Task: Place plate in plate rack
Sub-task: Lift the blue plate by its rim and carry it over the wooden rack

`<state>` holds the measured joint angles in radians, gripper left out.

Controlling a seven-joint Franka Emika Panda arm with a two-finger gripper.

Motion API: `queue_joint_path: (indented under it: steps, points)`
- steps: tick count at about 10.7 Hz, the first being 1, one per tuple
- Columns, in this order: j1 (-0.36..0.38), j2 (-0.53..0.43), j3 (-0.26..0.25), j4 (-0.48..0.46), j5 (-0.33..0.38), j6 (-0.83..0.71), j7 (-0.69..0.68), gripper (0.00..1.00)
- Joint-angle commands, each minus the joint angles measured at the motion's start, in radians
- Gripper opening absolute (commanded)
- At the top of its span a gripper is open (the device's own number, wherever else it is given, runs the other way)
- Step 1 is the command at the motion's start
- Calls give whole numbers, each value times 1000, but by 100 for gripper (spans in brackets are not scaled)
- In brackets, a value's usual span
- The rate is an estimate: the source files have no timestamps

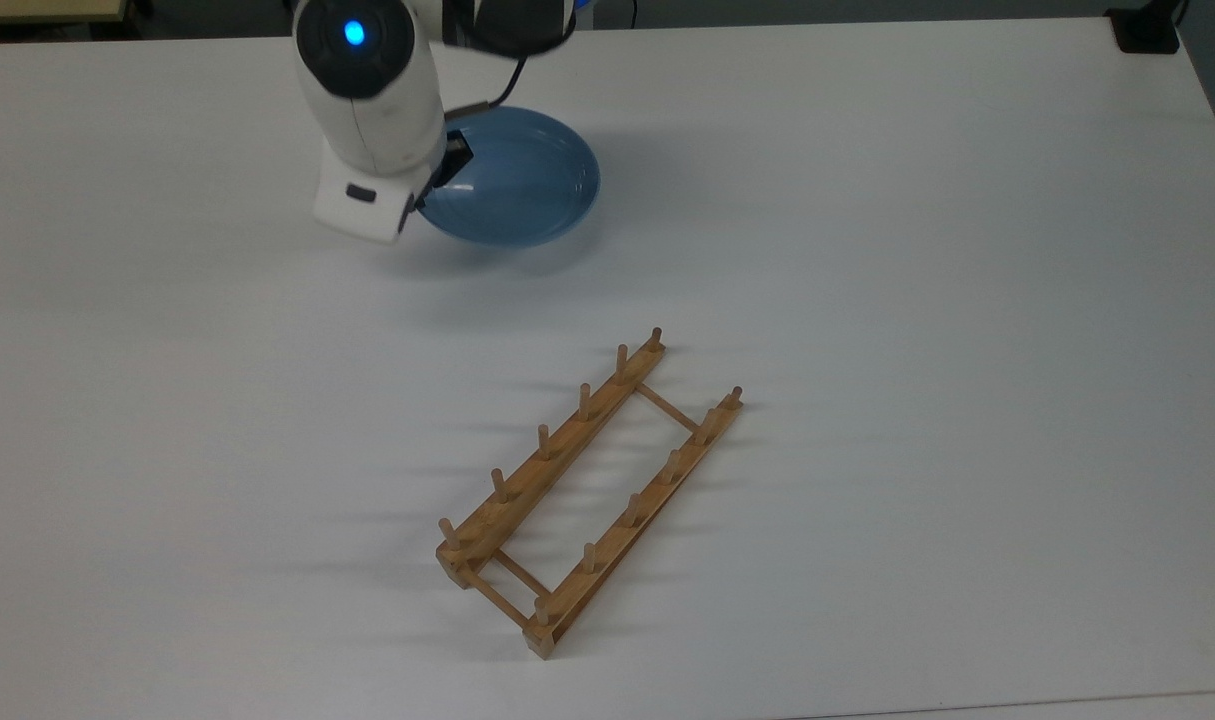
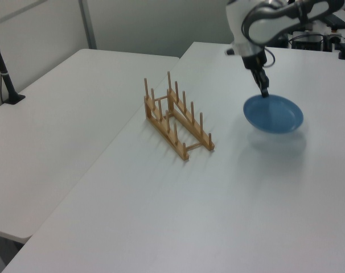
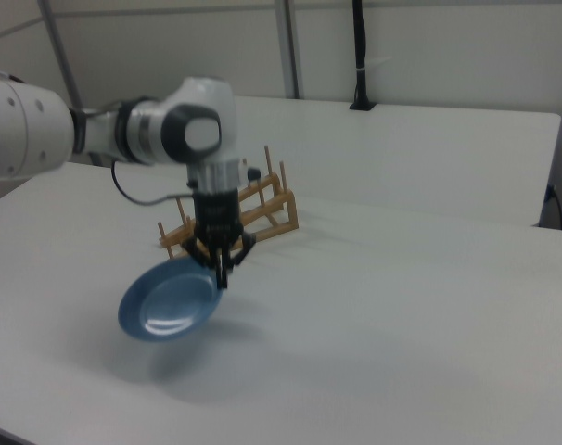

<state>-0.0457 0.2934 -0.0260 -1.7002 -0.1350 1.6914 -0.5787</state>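
White tables (image 2: pixel 76 91), grey partition wall (image 3: pixel 429 46), black pole (image 3: pixel 359 56)

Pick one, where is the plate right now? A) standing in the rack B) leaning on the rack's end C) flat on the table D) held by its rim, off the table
D: the hand pinches the rim of the plate, which hangs tilted above its own shadow on the table; the rack holds nothing.

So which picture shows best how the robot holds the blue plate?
The right view: the gripper pinches the plate by its rim, hanging tilted above the table. In the top view the arm covers the grip; the left view shows it from farther away.
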Motion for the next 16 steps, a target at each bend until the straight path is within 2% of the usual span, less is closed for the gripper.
queue_joint_path:
  steps: [1, 5, 10, 11, 14, 16]
  points:
    - [39, -22, 0, 193, 40, -117, 81, 0]
    - [82, -30, 0, 301, 67, -47, 372, 0]
    - [112, -23, -3, 301, 42, 310, 797, 0]
    - [113, -22, -3, 298, 0, 359, 842, 0]
    - [162, 10, -2, 287, -194, 492, 1032, 0]
    - [184, 18, -2, 243, -311, 577, 1169, 0]
